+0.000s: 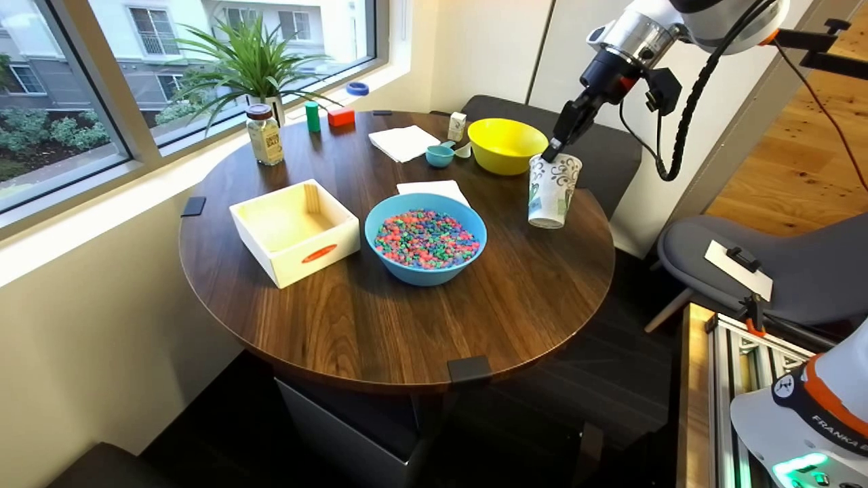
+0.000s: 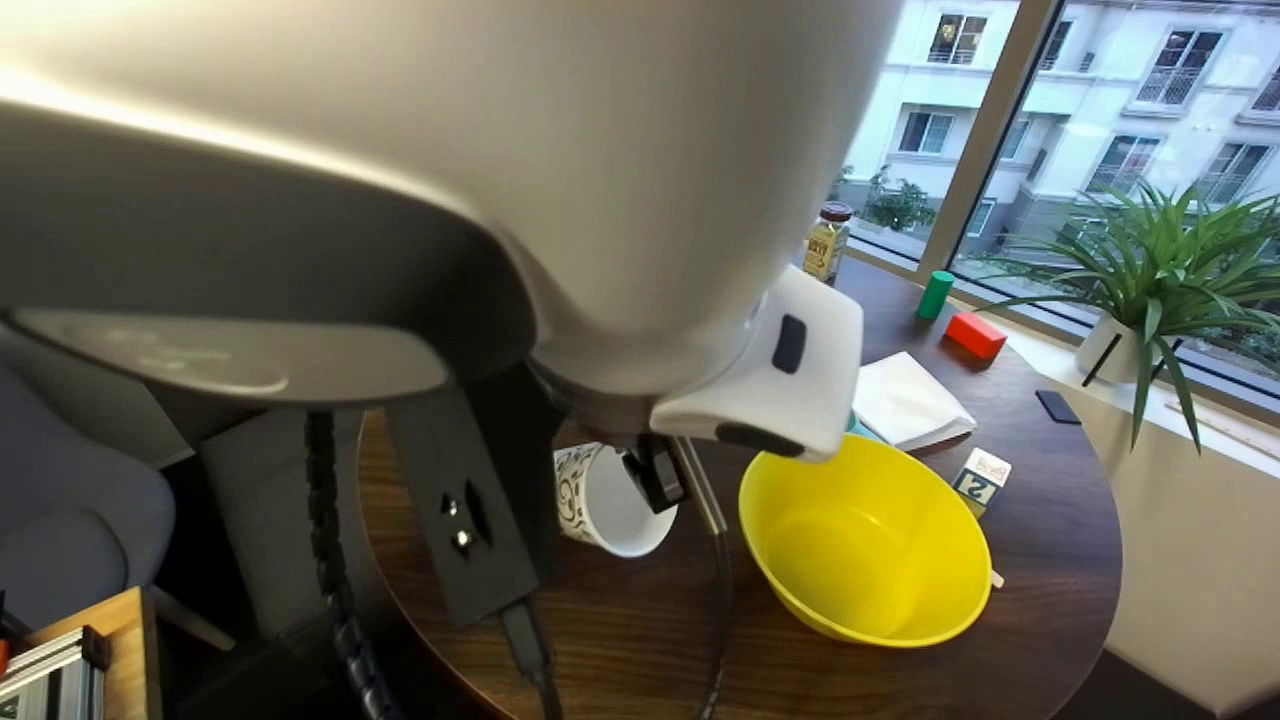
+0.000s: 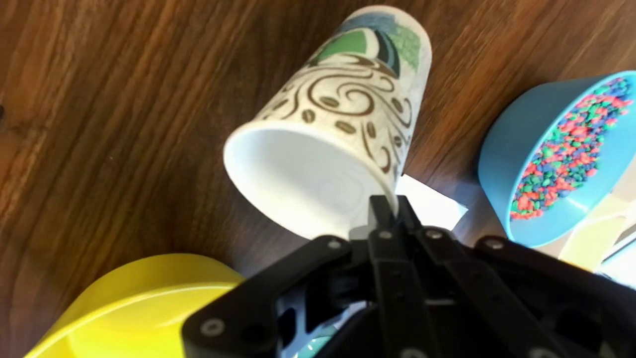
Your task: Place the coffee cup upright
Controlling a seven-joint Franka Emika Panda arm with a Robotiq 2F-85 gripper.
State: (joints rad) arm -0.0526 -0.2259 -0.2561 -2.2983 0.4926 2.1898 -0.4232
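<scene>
The coffee cup [image 1: 550, 193] is white and tapered with brown swirls and green-blue marks. In an exterior view it stands mouth up, leaning slightly, at the right side of the round table; I cannot tell if its base touches the wood. In another exterior view the cup [image 2: 580, 495] is partly hidden behind the arm. My gripper [image 1: 553, 150] comes down from above at the rim. In the wrist view the gripper [image 3: 396, 211] is shut on the rim of the cup [image 3: 357, 99], one finger inside the mouth and one outside.
A yellow bowl [image 1: 507, 144] stands close beside the cup. A blue bowl of coloured bits [image 1: 380, 247] and a wooden box [image 1: 305, 254] stand further along the table [image 1: 407, 325]. White napkins [image 1: 405, 143], a teal scoop [image 1: 439, 157] and a jar [image 1: 265, 139] lie or stand behind.
</scene>
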